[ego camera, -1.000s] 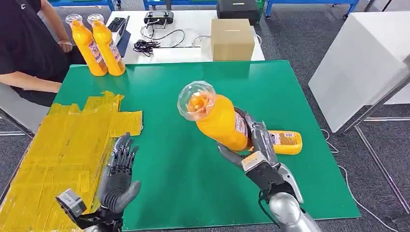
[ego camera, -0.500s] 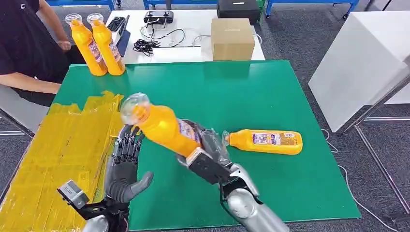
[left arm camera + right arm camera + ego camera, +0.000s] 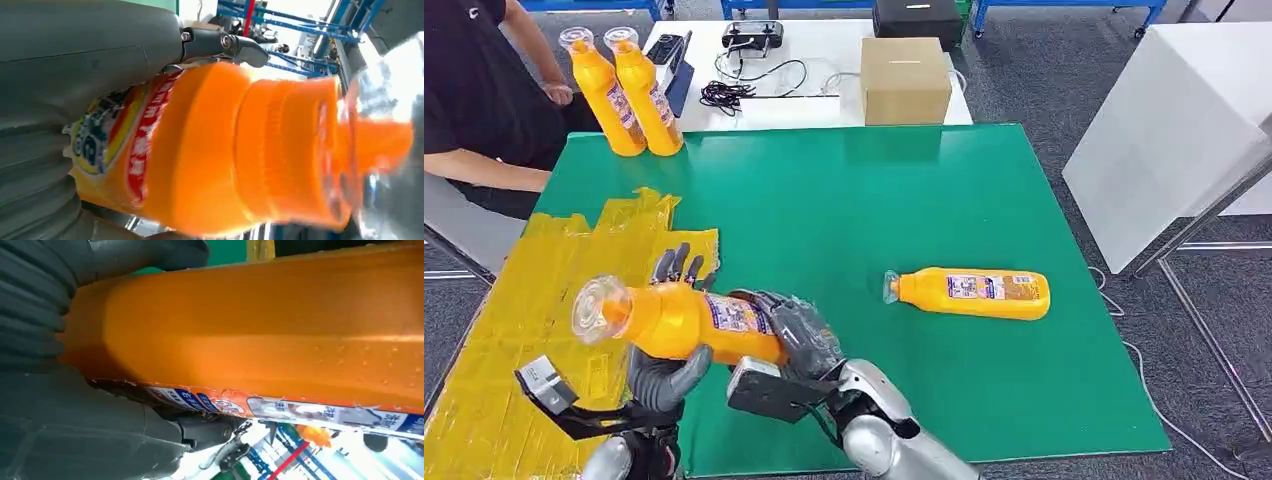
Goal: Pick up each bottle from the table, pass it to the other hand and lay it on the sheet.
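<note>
Gripping the base of the orange plastic bottle (image 3: 679,322), right hand (image 3: 796,340); left hand (image 3: 664,372) cupped beneath, fingers (image 3: 676,265) not visibly clenched. Bottle at 7 o'clock on worktop (image 3: 874,200); early release risks a drop short of yellow sheet (image 3: 534,300).

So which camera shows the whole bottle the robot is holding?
The head view: the held bottle shows from cap to base, carried by the right robot hand. The left wrist view shows its neck and label close-up; the right wrist view, its side.
</note>
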